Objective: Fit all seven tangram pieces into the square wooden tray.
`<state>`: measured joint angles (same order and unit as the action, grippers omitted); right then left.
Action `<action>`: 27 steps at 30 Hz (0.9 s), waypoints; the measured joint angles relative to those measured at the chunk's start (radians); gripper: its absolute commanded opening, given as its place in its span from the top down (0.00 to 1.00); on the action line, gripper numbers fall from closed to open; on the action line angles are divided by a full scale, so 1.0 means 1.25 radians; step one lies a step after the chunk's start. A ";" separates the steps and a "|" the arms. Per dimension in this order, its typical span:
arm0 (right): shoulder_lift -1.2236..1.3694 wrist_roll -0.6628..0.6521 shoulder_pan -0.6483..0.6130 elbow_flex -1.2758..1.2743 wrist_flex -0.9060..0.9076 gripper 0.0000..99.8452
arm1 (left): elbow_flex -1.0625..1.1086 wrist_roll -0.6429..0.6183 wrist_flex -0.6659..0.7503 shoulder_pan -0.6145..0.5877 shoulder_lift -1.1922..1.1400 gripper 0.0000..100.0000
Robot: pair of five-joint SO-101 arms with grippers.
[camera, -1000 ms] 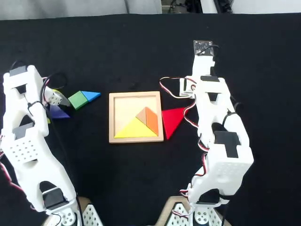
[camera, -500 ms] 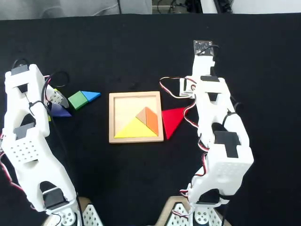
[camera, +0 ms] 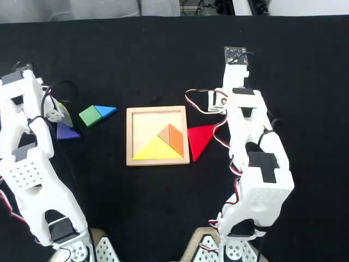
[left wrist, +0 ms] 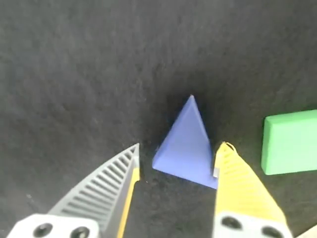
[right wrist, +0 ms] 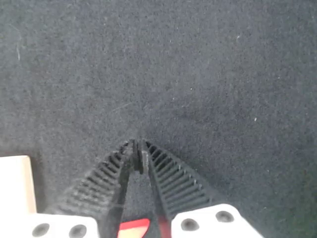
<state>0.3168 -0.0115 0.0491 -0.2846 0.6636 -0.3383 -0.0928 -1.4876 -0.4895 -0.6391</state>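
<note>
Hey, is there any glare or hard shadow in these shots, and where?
High view: even light, no glare on the black cloth or the wooden tray. Left wrist view: a soft shadow edges the purple triangle at the open left gripper. Right wrist view: a faint dark patch lies on the cloth just beyond the shut right gripper.

Three pieces [camera: 163, 143] lie in the tray [camera: 158, 108], another [camera: 199, 137] just right, others [camera: 90, 115] farther left.
</note>
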 measured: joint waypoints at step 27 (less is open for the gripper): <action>0.000 0.000 0.000 0.000 0.000 0.99 | 0.081 -0.199 0.055 0.012 0.002 0.77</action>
<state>0.3168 -0.0115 0.0491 -0.2846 0.6636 -0.2371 -0.3414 -1.4185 -0.4741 -0.6360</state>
